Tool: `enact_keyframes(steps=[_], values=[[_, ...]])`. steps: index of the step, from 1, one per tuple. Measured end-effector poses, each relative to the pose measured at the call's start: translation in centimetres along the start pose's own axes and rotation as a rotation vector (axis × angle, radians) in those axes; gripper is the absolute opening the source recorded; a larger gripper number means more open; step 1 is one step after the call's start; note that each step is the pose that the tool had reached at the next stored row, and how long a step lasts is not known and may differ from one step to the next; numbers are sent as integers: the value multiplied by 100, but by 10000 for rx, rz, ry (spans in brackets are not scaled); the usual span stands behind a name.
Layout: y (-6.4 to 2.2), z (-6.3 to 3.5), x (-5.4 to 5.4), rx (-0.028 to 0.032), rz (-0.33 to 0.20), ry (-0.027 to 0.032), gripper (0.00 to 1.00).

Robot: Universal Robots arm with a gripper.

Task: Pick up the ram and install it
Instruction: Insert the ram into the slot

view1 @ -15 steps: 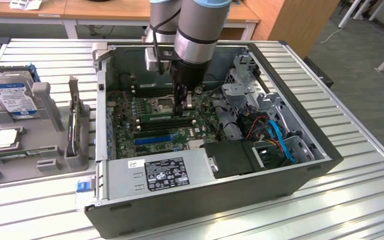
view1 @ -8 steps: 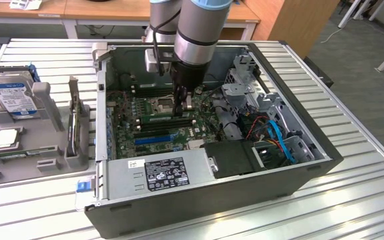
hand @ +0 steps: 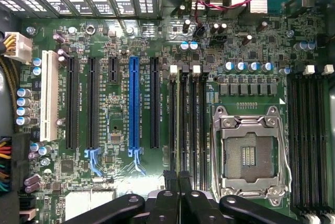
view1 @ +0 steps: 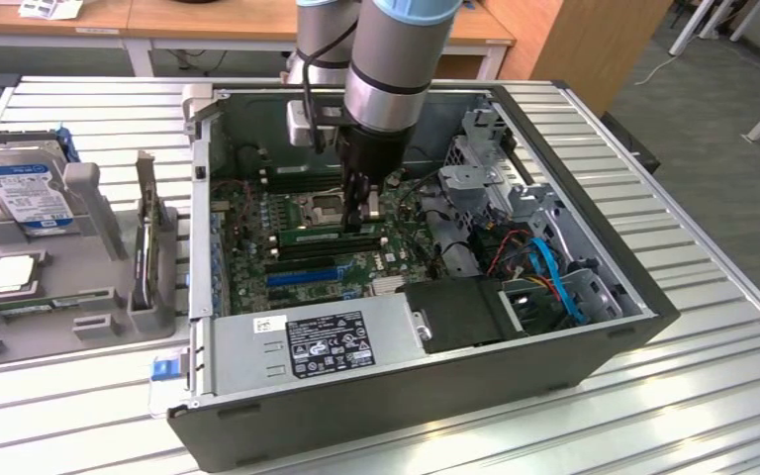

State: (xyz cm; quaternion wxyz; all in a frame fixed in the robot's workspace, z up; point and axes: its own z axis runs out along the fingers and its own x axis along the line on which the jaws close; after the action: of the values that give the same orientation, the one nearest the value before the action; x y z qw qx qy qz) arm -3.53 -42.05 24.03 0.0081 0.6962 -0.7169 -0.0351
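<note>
Open computer case [view1: 353,426] lying on its side on a slatted metal table [view1: 711,396], motherboard [view1: 241,233] facing up. Arm [view1: 387,69] reaching straight down into the case, with the gripper [view1: 359,220] low over the bank of black memory slots [hand: 194,119] beside the processor socket [hand: 251,153]. Jaws drawn almost together: in the wrist view, black fingertips [hand: 171,182] side by side at one end of the slot bank, only a sliver between them. The ram [view1: 321,238], a long green stick, standing on edge along one of these slots, directly under the fingertips in the exterior view; clamped or merely touched, not discernible. Toward the exterior view's left of the case, a grey holder tray [view1: 37,341] carrying a hard drive [view1: 21,183] and a square silver processor chip [view1: 8,274]. Inside the case, a labelled power supply [view1: 314,341] against the near wall. On the board in the wrist view, a blue expansion slot [hand: 134,103] among black ones, and a second slot bank [hand: 309,130] on the far side of the socket.
</note>
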Motion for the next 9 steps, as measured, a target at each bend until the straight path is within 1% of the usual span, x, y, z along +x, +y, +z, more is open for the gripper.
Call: enact_keyframes(steps=[3,9], values=[[0,1,0,-2,2,-2,12],[-10,1,-1,-33,3,-1,12]])
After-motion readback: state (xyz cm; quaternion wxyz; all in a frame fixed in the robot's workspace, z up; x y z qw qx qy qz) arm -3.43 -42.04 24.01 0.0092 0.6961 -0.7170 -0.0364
